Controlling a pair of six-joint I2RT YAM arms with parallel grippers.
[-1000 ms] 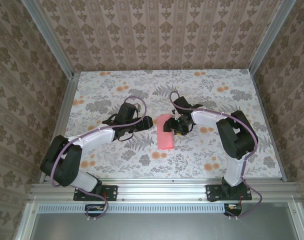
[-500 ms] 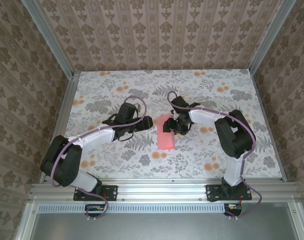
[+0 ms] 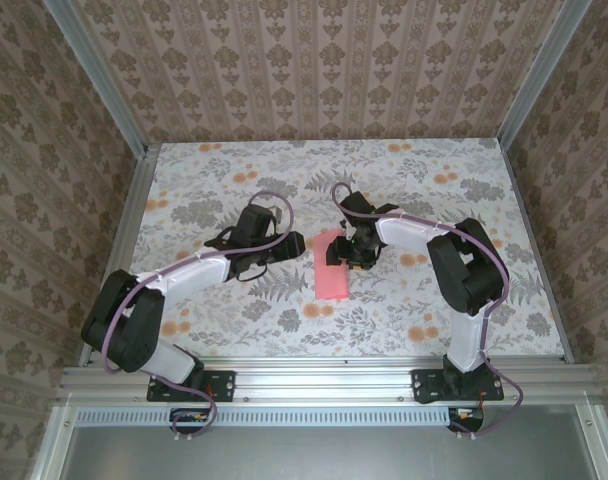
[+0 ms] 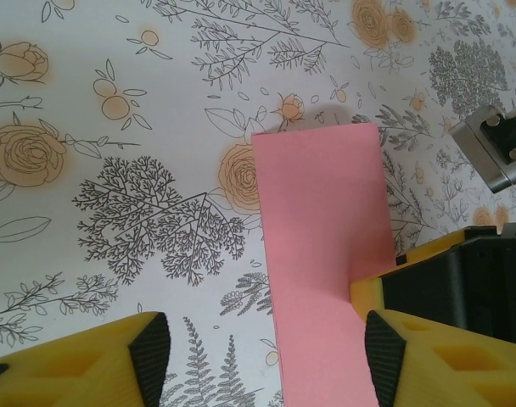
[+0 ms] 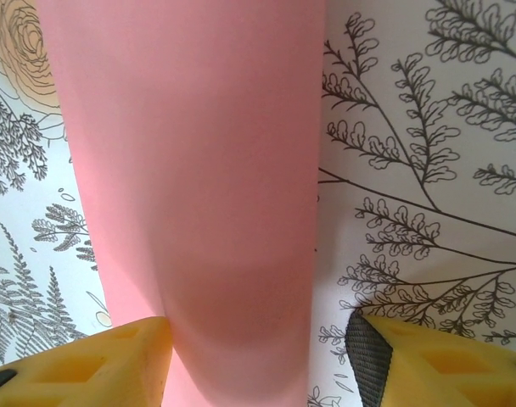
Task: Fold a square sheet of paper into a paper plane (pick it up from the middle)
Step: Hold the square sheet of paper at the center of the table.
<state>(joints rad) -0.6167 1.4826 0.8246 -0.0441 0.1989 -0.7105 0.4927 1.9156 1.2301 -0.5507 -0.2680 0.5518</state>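
Observation:
The square sheet of paper (image 3: 332, 272), salmon pink, lies folded into a long narrow rectangle at the table's middle. A paper plane is out of view. My left gripper (image 3: 294, 247) hovers at its left side. In the left wrist view its open jaws (image 4: 266, 360) straddle the paper's (image 4: 322, 212) left edge. My right gripper (image 3: 352, 252) is at the paper's far right part. In the right wrist view it stands open (image 5: 254, 365) around a raised, curved flap of the paper (image 5: 199, 170), with a gap at the right pad (image 5: 368, 356). One right fingertip (image 4: 372, 295) rests on the paper's right edge.
The table (image 3: 234, 190) has a white cloth printed with grey leaves and orange flowers. Metal rails (image 3: 134, 200) and patterned walls close it in on three sides. Both arm bases stand at the near edge.
The right gripper has stayed almost still over the paper's far end. The left arm has stayed put. The paper has not shifted.

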